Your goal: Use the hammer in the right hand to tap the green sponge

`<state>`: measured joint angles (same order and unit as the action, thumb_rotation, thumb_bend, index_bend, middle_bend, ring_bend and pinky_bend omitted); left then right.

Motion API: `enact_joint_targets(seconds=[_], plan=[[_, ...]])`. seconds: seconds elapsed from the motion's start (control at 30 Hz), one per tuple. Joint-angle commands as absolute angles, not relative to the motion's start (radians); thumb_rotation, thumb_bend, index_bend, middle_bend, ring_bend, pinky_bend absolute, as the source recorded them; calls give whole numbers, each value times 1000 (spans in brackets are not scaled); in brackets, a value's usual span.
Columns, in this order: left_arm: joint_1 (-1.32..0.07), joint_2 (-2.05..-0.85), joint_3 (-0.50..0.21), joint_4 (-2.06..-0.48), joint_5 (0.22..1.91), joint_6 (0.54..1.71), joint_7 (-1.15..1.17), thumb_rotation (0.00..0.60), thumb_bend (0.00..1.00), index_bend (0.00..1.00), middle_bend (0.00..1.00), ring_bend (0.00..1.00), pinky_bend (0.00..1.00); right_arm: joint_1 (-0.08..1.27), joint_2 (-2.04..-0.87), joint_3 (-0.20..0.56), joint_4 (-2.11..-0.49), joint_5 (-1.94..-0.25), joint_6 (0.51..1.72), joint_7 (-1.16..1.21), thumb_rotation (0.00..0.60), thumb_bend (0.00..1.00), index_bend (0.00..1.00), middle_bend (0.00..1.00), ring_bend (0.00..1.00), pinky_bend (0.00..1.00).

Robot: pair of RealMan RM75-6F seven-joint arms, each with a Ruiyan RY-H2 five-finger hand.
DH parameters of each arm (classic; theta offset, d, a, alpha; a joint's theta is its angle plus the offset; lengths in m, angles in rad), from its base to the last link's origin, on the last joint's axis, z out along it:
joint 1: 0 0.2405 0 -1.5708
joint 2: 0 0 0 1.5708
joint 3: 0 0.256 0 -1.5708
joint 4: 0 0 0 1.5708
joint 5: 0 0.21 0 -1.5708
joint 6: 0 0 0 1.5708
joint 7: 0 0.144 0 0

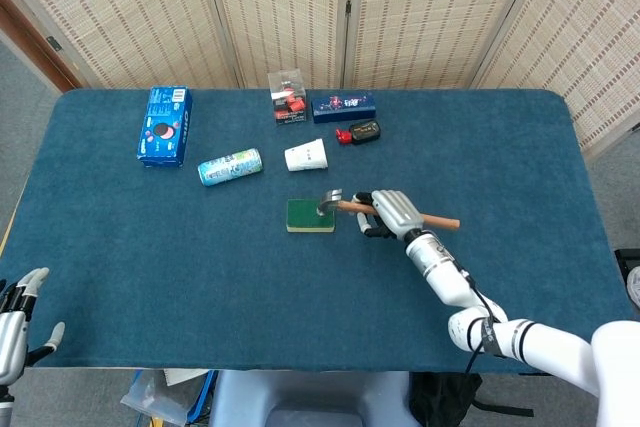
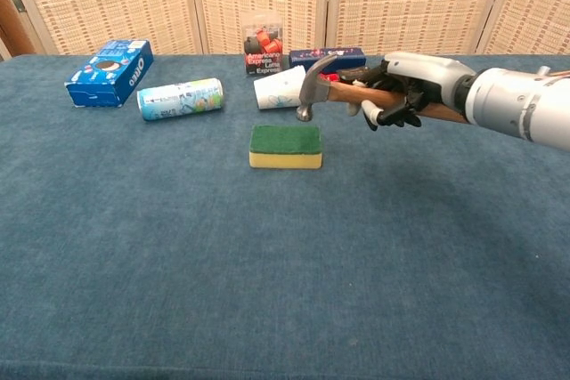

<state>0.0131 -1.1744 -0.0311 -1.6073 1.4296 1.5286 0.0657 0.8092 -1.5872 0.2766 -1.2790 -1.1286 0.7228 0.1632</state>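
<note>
The green sponge (image 1: 310, 214) (image 2: 285, 145) with a yellow underside lies flat near the table's middle. My right hand (image 1: 390, 212) (image 2: 405, 89) grips the wooden handle of the hammer (image 1: 330, 201) (image 2: 313, 84), held roughly level. The steel head hangs above the sponge's right end, a short gap over it in the chest view. My left hand (image 1: 18, 315) sits off the table's near left corner with fingers spread and nothing in it; the chest view does not show it.
Behind the sponge lie a white paper cup (image 2: 281, 91), a light-blue can (image 2: 180, 98), a blue Oreo box (image 2: 109, 71), a red-and-clear packet (image 2: 263, 45), a dark blue box (image 2: 327, 59) and a small red-and-black object (image 1: 358, 132). The blue table (image 1: 180, 277) stretches open in front.
</note>
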Motion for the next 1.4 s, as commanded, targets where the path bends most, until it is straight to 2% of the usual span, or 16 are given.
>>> enact_joint_targets(seconds=[0.03, 0.5, 0.93, 1.4], plan=[[16, -1176, -30, -1602, 1428, 1529, 60, 600, 318, 81, 126, 134, 37, 842, -1621, 286, -1244, -1088, 700, 121, 600, 860, 703, 773, 733, 798], [24, -1188, -28, -1582, 1414, 1520, 45, 600, 317, 80, 126, 134, 37, 918, -1713, 274, -1115, -947, 639, -24, 600, 861, 702, 773, 734, 798], [16, -1187, -30, -1595, 1428, 1517, 58, 600, 318, 80, 126, 134, 37, 867, -1625, 310, -1233, -1020, 713, 73, 600, 860, 702, 773, 733, 798], [21, -1184, -26, -1592, 1416, 1509, 58, 600, 318, 80, 126, 135, 37, 887, -1685, 273, -1140, -1007, 661, 58, 600, 860, 702, 772, 734, 798]])
